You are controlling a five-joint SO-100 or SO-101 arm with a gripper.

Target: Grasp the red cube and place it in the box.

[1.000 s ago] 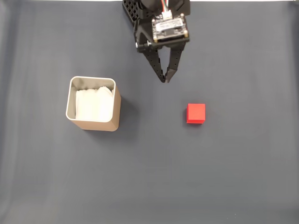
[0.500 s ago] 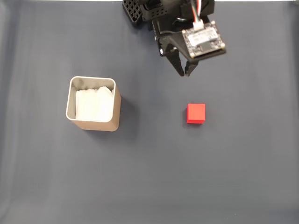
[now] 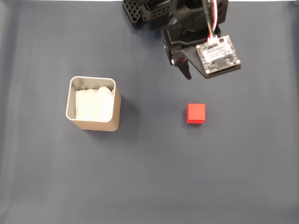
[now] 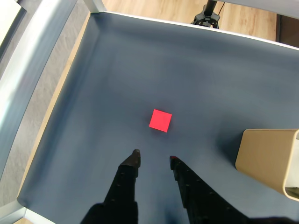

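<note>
**Risk assessment: approach to the cube**

The red cube (image 3: 195, 113) sits flat on the dark grey mat (image 3: 149, 177), untouched, well apart from the box (image 3: 93, 103), which stands to its left in the fixed view. In the wrist view the red cube (image 4: 160, 120) lies ahead of the gripper (image 4: 153, 159), slightly to the right of the line midway between the fingertips, with its faces turned at a small angle to the fingers.

Tool state: the gripper (image 3: 187, 73) is empty. The jaws stand a little apart; judged from the wrist view, the gap is close to the cube's width, perhaps only just sufficient.

Probable faults:

- Insufficient opening. If the jaws are not widened before descent, a fingertip may land on the cube's top face or push it along the mat.
- Yaw mismatch. Closing on the rotated cube may catch an edge, causing it to twist or squirt out.
- Lateral offset. An uncorrected approach may clip one side only.
- Transfer. The box's (image 4: 268, 159) wall stands high; a low carry could strike its rim.
</note>
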